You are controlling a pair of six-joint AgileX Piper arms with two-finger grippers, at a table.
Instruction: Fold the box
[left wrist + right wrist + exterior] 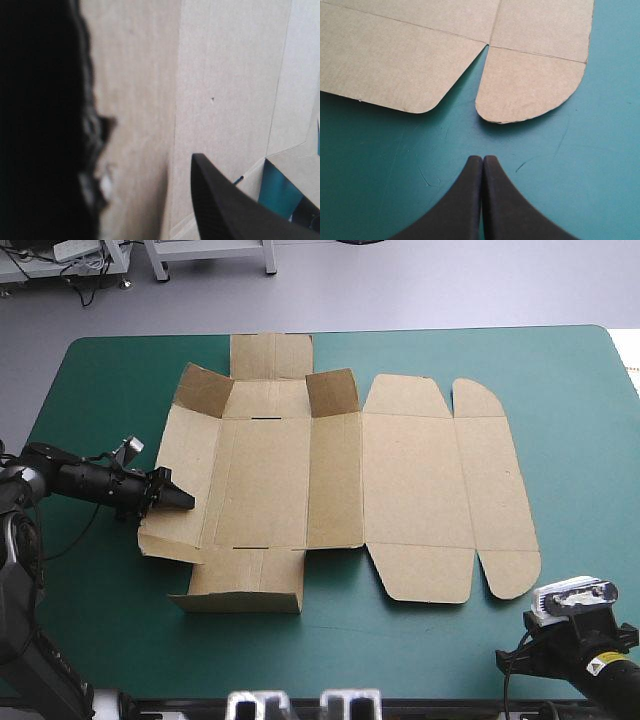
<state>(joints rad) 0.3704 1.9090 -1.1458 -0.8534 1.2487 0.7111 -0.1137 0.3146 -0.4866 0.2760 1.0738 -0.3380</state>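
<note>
Teal-green cover (560,370) takes up pretty much the whole table, and the box (400,490) is lying around the middle of it, a bit toward the left, as a cut brown sheet that's mostly flat. The right half is totally flat, lid panel and all, with a rounded flap (530,85) at its near right corner resting on the cover. On the left half two small corner flaps (205,390) along the far side are standing up, and the long near flap (245,585) looks a little lifted (there's a shadow under it). The left gripper (180,497) comes in low from the table's left side and sits right at the box's left edge, its tip over the left wall panel. In its own wrist view the black fingers (225,200) are parted, with brown board filling the gap, so it's released and not pinching anything as far as I can see. The right gripper (482,159) is near the table's near right corner, fingers clenched together into one point, over bare cover just short of that rounded flap, not touching the box.
</note>
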